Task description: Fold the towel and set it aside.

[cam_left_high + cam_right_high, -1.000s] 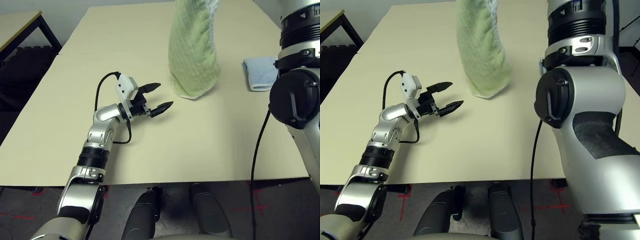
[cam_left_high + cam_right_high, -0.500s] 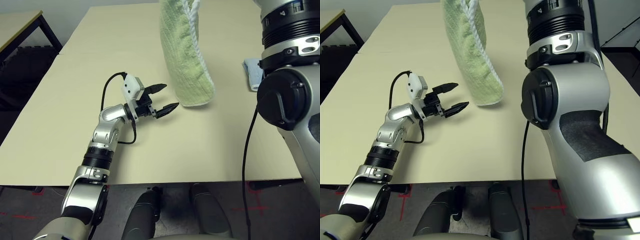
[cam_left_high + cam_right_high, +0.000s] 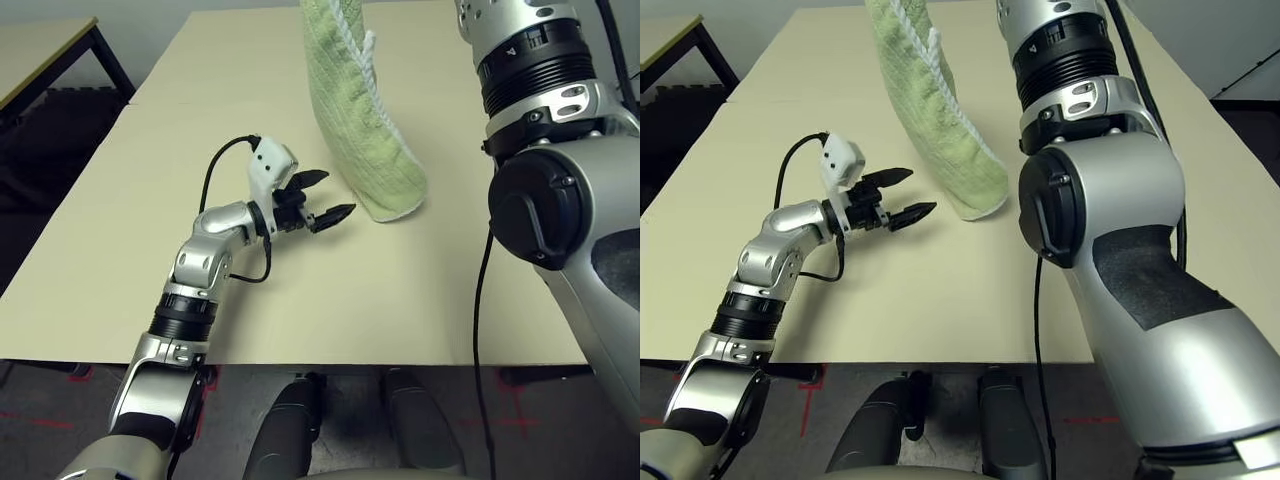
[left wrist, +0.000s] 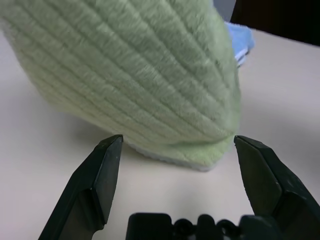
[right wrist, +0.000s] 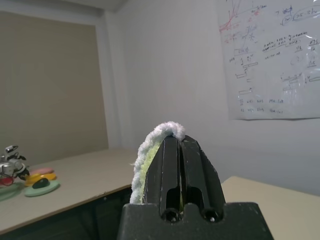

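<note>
Light green terry towel (image 3: 365, 120) hanging over the beige table (image 3: 150, 180), lower end just above it — pinched at its white-edged top by the right gripper (image 5: 181, 150). Left gripper (image 3: 320, 200) spread wide beside that end.

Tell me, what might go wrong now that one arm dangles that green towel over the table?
The right pincer pinches only the white edging of the towel, so the cloth may slip free. The towel's bottom end hangs just above the table; the open left pincer, aimed at that end, may catch several layers or none. A light blue cloth lies behind the towel and might get dragged along.
</note>
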### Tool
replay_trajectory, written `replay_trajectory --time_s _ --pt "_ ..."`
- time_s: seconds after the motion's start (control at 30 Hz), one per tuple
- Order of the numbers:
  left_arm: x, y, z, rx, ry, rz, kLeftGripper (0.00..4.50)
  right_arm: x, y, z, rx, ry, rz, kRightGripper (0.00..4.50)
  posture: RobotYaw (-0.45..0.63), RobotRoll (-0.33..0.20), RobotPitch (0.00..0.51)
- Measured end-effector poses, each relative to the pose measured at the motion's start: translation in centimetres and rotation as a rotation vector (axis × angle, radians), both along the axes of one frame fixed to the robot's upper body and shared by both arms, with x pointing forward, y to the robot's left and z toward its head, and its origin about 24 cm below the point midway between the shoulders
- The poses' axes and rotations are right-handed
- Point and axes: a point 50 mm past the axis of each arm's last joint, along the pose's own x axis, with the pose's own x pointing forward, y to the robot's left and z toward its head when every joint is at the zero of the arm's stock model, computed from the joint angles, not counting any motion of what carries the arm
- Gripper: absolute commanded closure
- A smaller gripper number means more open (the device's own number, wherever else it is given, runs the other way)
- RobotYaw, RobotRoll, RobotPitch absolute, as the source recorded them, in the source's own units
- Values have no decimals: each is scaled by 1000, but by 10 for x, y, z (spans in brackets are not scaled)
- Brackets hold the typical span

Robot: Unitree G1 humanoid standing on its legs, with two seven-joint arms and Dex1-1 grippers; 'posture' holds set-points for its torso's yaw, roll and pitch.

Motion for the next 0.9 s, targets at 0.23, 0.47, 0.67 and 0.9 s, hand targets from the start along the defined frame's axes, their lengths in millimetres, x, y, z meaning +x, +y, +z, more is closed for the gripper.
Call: replay_trajectory --time_s 0.23,0.47,0.67,0.9 --pt "-9 -29 7 -164 191 -33 0 0 5 -1 1 0 -4 4474 -11 0 154" --pt "-1 -32 6 -174 238 57 628 0 2 0 7 -2 -12 4500 -19 0 153" --pt "20 -11 -6 -122 231 272 2917 3 -15 4 21 -7 -50 4500 -26 0 152" --pt "37 34 -7 -91 174 474 4478 4 -43 4 25 -2 -103 4500 -38 0 152"
